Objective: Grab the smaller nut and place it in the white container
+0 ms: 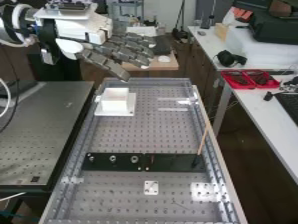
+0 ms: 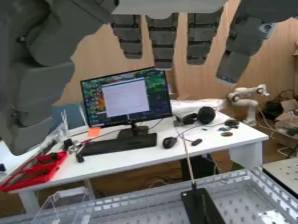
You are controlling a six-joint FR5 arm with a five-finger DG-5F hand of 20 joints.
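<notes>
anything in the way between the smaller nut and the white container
Nothing visible stands in the way. Between the smaller nut on the black bar and the white container lies perforated bench surface. The larger nut stands beside the smaller one, off that line.

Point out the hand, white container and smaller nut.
Hand (image 1: pixel 104 62): high view, on its lowest dark grey digit.
White container (image 1: pixel 115 104): high view, near wall.
Smaller nut (image 1: pixel 91 158): high view, roughly its middle.
</notes>
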